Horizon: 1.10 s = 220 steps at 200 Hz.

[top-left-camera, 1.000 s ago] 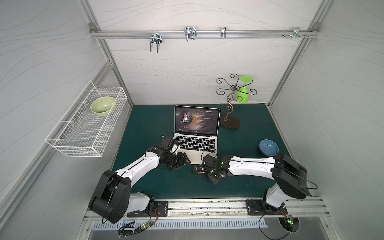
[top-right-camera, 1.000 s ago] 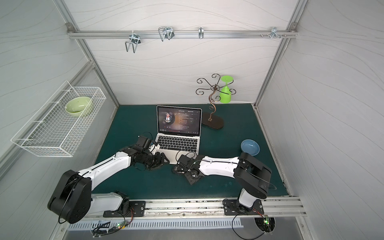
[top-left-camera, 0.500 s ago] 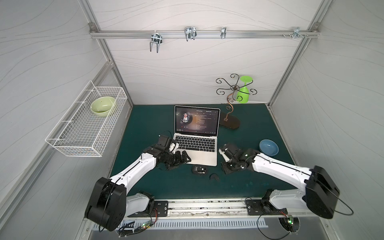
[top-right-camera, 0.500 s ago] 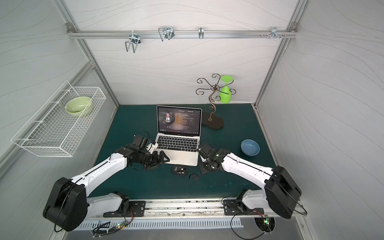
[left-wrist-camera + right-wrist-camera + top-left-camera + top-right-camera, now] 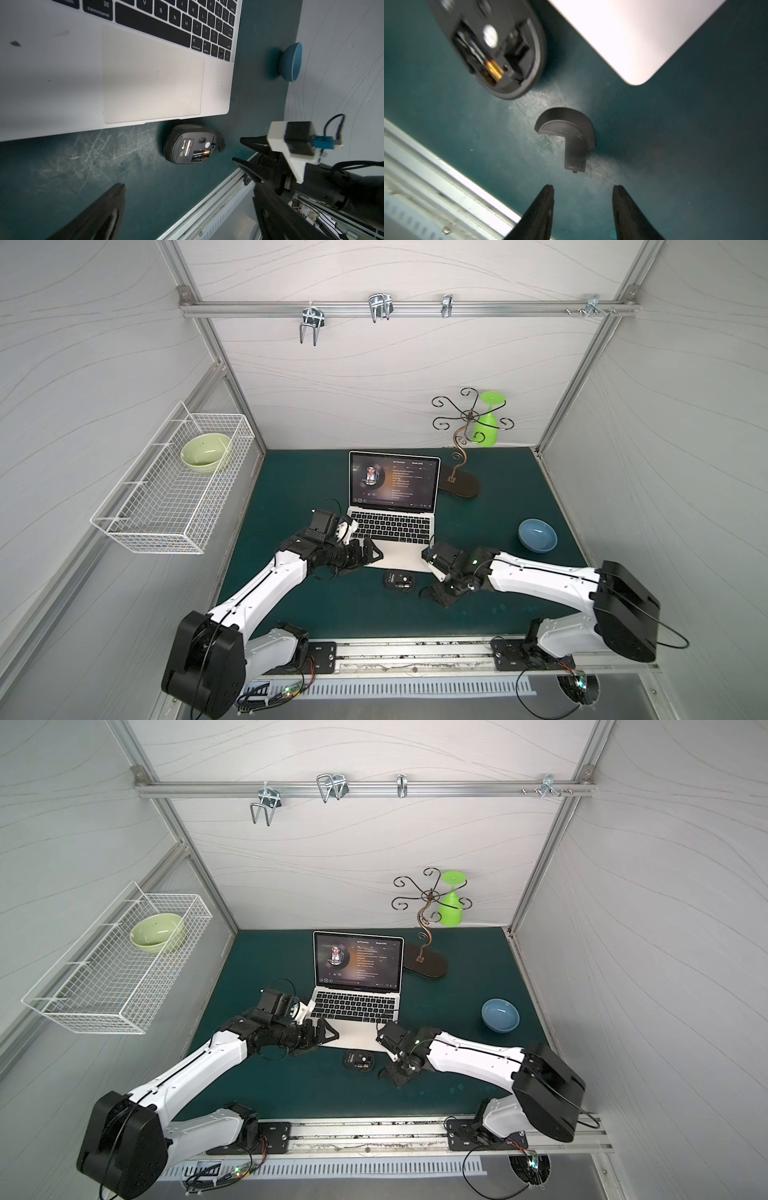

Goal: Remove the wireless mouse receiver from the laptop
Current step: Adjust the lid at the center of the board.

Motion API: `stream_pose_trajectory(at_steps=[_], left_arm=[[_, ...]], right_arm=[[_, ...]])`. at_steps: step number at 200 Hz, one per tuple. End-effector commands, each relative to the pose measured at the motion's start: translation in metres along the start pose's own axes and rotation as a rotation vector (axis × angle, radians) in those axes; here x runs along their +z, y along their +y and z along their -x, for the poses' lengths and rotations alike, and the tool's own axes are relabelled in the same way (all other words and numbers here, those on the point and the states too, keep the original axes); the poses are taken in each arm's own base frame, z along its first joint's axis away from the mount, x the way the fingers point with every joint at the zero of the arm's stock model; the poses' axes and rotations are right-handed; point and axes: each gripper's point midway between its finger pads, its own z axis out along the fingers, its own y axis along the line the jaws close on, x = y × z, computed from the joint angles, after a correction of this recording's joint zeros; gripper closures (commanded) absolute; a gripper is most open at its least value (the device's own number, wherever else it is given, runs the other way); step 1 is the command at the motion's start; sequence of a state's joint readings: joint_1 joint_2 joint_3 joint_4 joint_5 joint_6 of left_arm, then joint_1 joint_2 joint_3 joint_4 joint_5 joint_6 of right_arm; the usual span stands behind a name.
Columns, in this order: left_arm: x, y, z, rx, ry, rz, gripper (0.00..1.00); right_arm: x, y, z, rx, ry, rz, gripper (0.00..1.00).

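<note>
The silver laptop [image 5: 392, 531] [image 5: 355, 1011] stands open mid-mat, its trackpad [image 5: 151, 79] close in the left wrist view. I cannot make out the wireless mouse receiver in any view. A black mouse [image 5: 400, 580] [image 5: 359, 1061] [image 5: 189, 145] [image 5: 492, 47] lies upside down before the laptop, battery bay uncovered. Its loose cover [image 5: 566, 133] [image 5: 221, 143] rests on the mat beside it. My left gripper [image 5: 374, 551] [image 5: 328, 1031] [image 5: 187, 189] is open and empty at the laptop's front left corner. My right gripper [image 5: 436, 593] [image 5: 392, 1073] [image 5: 583, 187] is open just short of the cover.
A blue bowl [image 5: 537, 534] [image 5: 292, 62] sits on the mat right of the laptop. A scrolled metal stand [image 5: 459, 485] with a green glass [image 5: 487, 427] is behind it. A wire basket [image 5: 174, 485] holding a green bowl hangs on the left wall. The front rail [image 5: 415, 655] borders the mat.
The right arm swung from the mouse out toward the laptop's right side, then back over the loose cover, its jaws spreading. The left gripper's jaws opened wider; it edged slightly right.
</note>
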<state>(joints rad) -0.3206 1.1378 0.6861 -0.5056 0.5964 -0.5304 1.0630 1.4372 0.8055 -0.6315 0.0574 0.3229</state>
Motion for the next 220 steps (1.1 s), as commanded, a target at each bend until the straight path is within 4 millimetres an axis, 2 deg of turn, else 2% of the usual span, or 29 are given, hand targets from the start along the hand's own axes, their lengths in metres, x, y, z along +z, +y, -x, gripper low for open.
stream_pose_trajectory(at_steps=[1,39,79,91,117,150,176,200,220], left_arm=[[-0.008,-0.002,0.007,0.015,-0.039,-0.015,0.01],[-0.017,0.0,0.012,0.009,-0.067,-0.013,0.01],[-0.015,0.005,0.013,-0.009,-0.055,-0.019,0.01],[-0.014,0.006,0.013,-0.015,-0.051,-0.02,0.01],[-0.015,0.007,0.015,-0.021,-0.055,-0.017,0.01],[-0.013,0.009,0.017,-0.031,-0.044,-0.015,0.01],[-0.011,0.009,0.019,-0.037,-0.039,-0.018,0.01],[-0.012,0.006,0.02,-0.034,-0.042,-0.034,0.01],[-0.013,0.004,0.021,-0.031,-0.043,-0.041,0.01]], right_arm=[[0.005,-0.005,0.001,-0.045,0.032,-0.092,0.51],[0.019,-0.003,0.005,-0.051,0.052,-0.112,0.51],[0.033,-0.002,0.012,-0.058,0.067,-0.125,0.52],[0.036,-0.003,0.014,-0.056,0.069,-0.135,0.57],[0.036,-0.007,0.016,-0.054,0.065,-0.161,0.73],[0.03,-0.013,0.013,-0.04,0.071,-0.176,0.83],[0.021,-0.02,0.012,0.005,0.054,-0.166,0.85],[0.01,-0.024,0.015,0.121,0.011,-0.048,0.85],[0.0,-0.037,0.02,0.28,-0.046,0.098,0.85]])
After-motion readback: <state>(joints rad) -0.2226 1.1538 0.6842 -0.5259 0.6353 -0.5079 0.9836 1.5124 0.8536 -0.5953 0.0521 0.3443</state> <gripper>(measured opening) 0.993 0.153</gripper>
